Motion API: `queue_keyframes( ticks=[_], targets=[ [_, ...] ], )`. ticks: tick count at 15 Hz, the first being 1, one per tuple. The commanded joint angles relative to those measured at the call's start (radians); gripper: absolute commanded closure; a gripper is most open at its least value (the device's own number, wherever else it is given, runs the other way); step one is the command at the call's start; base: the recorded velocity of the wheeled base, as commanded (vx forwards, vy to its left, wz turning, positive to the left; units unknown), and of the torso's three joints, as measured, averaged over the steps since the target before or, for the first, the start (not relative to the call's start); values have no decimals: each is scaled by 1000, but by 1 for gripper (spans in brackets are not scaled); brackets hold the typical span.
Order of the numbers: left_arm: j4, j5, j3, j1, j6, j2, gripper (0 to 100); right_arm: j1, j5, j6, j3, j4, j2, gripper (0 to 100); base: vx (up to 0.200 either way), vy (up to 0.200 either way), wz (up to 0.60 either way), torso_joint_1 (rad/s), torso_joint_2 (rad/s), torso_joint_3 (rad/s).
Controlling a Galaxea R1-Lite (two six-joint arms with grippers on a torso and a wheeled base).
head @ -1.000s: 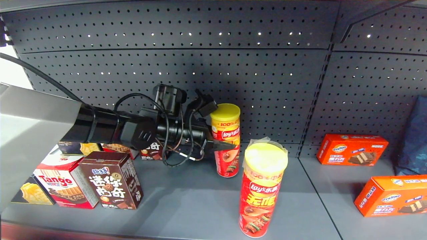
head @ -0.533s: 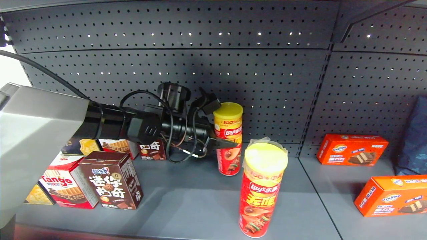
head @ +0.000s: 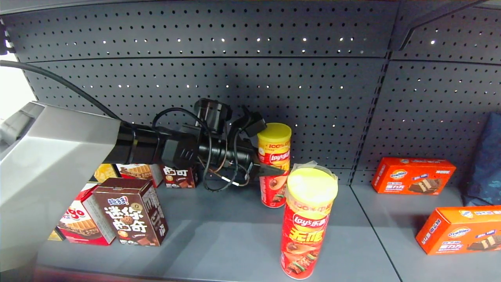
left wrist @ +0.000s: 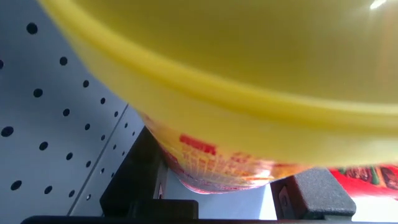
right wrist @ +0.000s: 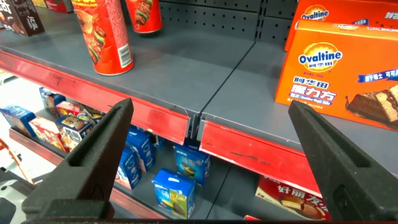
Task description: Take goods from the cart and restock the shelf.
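A red chips can with a yellow lid point(head: 274, 164) stands upright at the back of the grey shelf point(head: 235, 235), near the pegboard. My left gripper point(head: 274, 170) is shut on its middle from the left side. In the left wrist view the yellow lid point(left wrist: 249, 68) looms close, with the can body point(left wrist: 211, 168) between my dark fingers point(left wrist: 134, 180). Whether the can's base touches the shelf I cannot tell. A second, matching can point(head: 307, 223) stands in front and slightly to the right. My right gripper point(right wrist: 214, 168) is open with nothing in it, in front of the shelf's red edge point(right wrist: 249, 143).
A brown cookie box point(head: 133, 213) and a wafer box point(head: 76, 227) stand at the front left, with more boxes behind them. Two orange boxes point(head: 413, 176) point(head: 458, 229) lie on the right bay beside a blue bag point(head: 485, 164). Blue boxes point(right wrist: 177, 190) sit on the shelf below.
My left arm has carried the held can a little to the right along the back of the shelf. The front can and the boxes have stayed put.
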Motion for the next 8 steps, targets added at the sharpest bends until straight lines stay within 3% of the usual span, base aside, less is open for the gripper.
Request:
queue_keyframes(
  ticks=[1, 8],
  targets=[
    [3, 0, -14, -1, 0, 12, 100, 0, 0, 0, 0, 0, 1, 0, 0, 0, 0, 0, 0, 0],
    [3, 0, -17, 0, 1, 29, 100, 0, 0, 0, 0, 0, 1, 0, 0, 0, 0, 0, 0, 0]
  ],
)
